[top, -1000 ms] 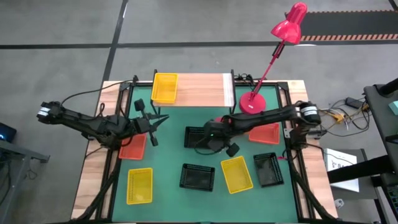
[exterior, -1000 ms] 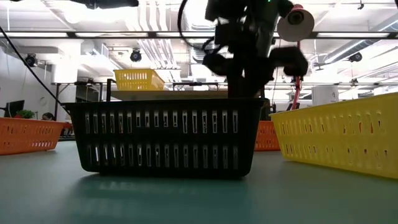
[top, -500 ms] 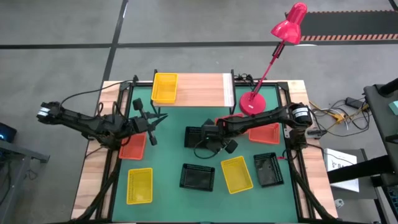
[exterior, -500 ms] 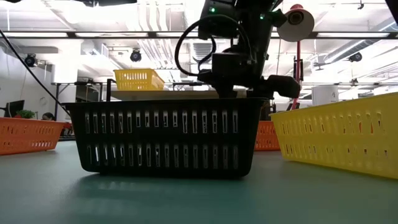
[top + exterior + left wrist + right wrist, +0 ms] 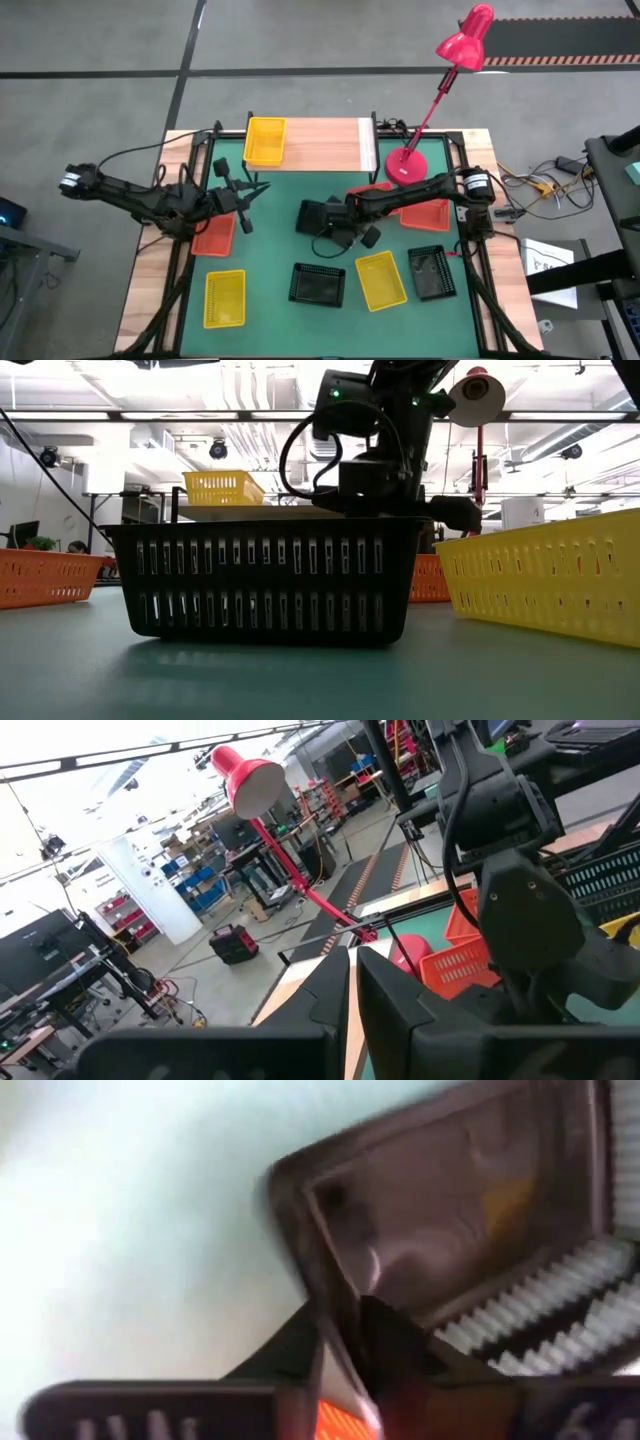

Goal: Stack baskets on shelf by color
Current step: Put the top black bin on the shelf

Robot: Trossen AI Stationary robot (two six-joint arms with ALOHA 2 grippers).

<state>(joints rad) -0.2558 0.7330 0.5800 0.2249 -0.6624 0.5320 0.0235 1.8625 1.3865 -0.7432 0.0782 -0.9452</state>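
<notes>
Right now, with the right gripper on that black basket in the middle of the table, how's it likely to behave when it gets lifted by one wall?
The black basket looks like thin perforated plastic, so probably light and fairly stiff. Held by one wall in the right gripper, it may tilt. Its shallow, flat shape should not roll.

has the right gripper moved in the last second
Yes. In the low view the right gripper has moved down at the black mesh basket.

an industrial lab or workshop is housing the rig: exposed ceiling pipes (image 5: 250,400), storage racks (image 5: 190,880) and hazard-striped floor tape (image 5: 560,60) are showing.
</notes>
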